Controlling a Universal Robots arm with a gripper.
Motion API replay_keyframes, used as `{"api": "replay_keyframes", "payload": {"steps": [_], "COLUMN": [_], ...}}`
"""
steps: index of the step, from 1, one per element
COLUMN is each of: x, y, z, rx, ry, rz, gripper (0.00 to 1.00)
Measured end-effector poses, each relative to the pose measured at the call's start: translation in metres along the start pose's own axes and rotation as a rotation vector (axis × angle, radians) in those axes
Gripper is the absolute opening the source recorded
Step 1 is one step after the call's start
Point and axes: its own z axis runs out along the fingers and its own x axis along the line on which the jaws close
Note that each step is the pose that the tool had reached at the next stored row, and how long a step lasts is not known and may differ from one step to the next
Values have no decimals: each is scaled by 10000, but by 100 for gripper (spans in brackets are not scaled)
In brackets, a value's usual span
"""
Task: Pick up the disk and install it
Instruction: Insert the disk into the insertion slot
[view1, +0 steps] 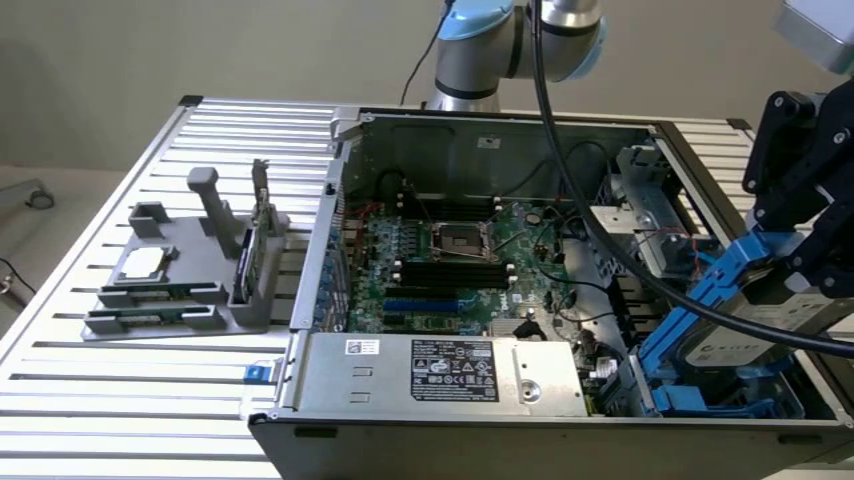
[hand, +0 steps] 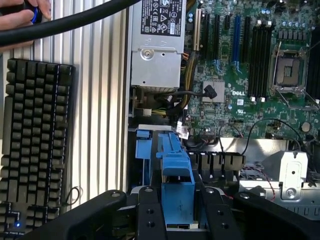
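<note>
The disk (view1: 750, 338), silver-grey with a white label and bright blue carrier rails, hangs tilted over the blue drive bay (view1: 681, 395) at the exterior view's right end of the open computer case. My gripper (view1: 805, 262) is shut on it from above, its black fingers clamping the rails. In the wrist view the disk's blue rail (hand: 178, 186) runs between my gripper's (hand: 178, 221) black fingers (hand: 150, 215), pointing down toward the blue bay guides (hand: 146, 160) below.
The case holds a green motherboard (view1: 447, 265) and a power supply (view1: 441, 370) along its near edge. A grey fixture (view1: 174, 290) with a processor chip stands on the slatted table (view1: 120, 400) at the exterior view's left. A keyboard (hand: 35, 145) and a person's hand (hand: 20, 17) lie beside the case. A thick black cable (view1: 627, 255) crosses the case.
</note>
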Motion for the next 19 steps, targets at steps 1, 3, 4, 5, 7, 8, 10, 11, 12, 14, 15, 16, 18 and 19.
{"api": "replay_keyframes", "payload": {"steps": [1,3,4,5,7,8,10,11,12,14,15,16,18,19], "x": [0,-1,-3,-5,-6,-6,-6,-6,-6,-6,-6,-5,-4,-2], "y": [0,2,1,2,3,3,2,2,2,2,2,2,2,3], "z": [-2,-8,-14,-19,-21,-21,-22,-23,-23,-24,-23,-23,-23,-22], "rx": [-27,-89,-120,-152,-189,-198,-205,-207,-208,-213,-215,-218,-224,-227], "ry": [-3,-6,-4,-2,-6,-6,-3,0,2,7,8,11,15,15], "rz": [-4,-11,-17,-22,-42,-63,-124,-159,-200,-309,-376,-445,-591,-654], "gripper": [33,33,33,33,33,33,33,33,33,33,33,33,33,33]}}
